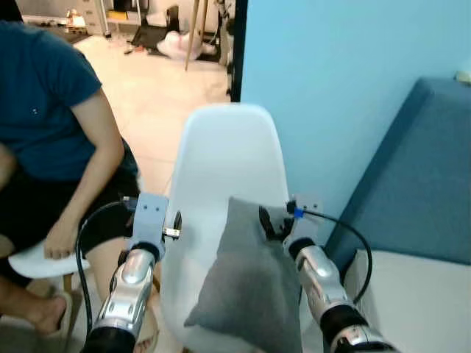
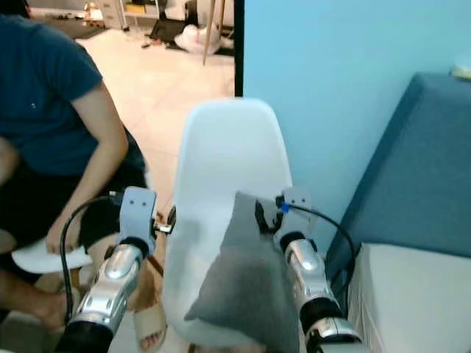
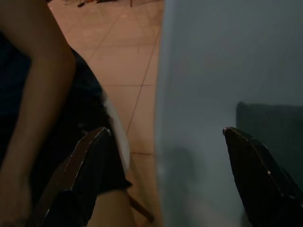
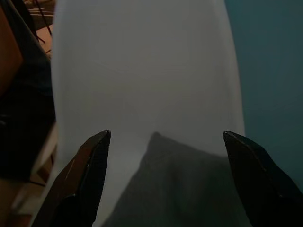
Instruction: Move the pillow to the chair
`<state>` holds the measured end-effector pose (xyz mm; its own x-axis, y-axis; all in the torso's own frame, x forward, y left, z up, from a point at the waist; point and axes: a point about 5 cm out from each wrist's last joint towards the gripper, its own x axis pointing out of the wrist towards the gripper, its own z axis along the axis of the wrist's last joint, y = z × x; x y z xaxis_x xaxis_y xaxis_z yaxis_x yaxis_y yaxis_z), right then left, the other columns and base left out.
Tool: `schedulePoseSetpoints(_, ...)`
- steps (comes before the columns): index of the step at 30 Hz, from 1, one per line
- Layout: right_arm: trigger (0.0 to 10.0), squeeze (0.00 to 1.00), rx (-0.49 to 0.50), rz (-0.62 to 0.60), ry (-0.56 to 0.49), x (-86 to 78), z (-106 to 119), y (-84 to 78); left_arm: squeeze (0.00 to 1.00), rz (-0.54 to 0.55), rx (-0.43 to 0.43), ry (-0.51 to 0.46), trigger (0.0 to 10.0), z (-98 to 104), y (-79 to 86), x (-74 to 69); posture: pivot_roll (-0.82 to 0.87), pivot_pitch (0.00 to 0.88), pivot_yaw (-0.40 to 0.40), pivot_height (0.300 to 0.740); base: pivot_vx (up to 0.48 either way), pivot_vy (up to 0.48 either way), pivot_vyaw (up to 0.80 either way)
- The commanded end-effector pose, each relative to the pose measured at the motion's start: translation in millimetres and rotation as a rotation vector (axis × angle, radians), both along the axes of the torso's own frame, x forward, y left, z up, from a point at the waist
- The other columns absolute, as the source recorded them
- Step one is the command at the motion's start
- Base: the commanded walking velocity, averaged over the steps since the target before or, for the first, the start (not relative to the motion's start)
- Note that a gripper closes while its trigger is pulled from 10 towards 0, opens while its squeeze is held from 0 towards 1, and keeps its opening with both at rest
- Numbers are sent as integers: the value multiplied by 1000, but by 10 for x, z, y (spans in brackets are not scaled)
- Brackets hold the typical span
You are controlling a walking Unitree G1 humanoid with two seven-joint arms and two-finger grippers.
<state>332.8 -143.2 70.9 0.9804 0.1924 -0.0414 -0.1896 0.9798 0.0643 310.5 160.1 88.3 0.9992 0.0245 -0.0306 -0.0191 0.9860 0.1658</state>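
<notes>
While the pillow [image 1: 246, 287] leans on the chair [image 1: 228, 162] seat, corner up against the backrest, your right gripper [image 4: 165, 142] sits just in front of it, fingers spread and holding nothing. Its long axis runs away from that gripper, up toward the backrest. Your left gripper [image 3: 163, 146] is open too, straddling the chair's edge beside a seated person [image 1: 51, 132]. Right arm is nearer.

White chair [image 1: 228, 154] stands on tiled floor [image 1: 158, 95]. Grey pillow [image 1: 246, 283] lies on its seat, leaning against the backrest.
</notes>
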Motion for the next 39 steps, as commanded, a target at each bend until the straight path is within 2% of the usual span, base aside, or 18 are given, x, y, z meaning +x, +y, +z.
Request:
schedulePoseSetpoints(1,10000,0,11,-14,-5,-22,-14,-20,0,-4,3,12,10000,-36,10,-16,5,44,-36,740,0,0,0)
schedulePoseSetpoints(18,10000,0,16,-29,5,-72,-66,-28,0,-25,16,30,10000,-70,1,-15,1,47,-23,740,0,0,0)
schedulePoseSetpoints(20,10000,0,0,-33,32,-88,-114,-33,0,-38,10,61,10000,-128,-1,-20,2,45,-24,740,0,0,0)
schedulePoseSetpoints(22,10000,0,-32,-19,106,-118,-224,-17,0,-33,4,106,10000,-234,15,-48,-2,42,-22,740,0,0,0)
schedulePoseSetpoints(24,10000,0,-75,1,178,-162,-338,6,0,-5,34,140,10000,-326,62,-88,-7,42,-22,740,0,0,0)
schedulePoseSetpoints(28,10000,0,-111,-8,238,-224,-450,-19,0,11,44,177,10000,-407,103,-135,-4,41,-24,740,0,0,0)
schedulePoseSetpoints(32,10000,0,-127,-35,300,-305,-570,-74,0,38,42,261,10000,-557,201,-223,12,32,-32,740,0,0,0)
schedulePoseSetpoints(39,10000,0,-135,-36,298,-329,-591,-71,0,84,39,218,10000,-556,284,-257,10,26,-26,740,0,0,0)
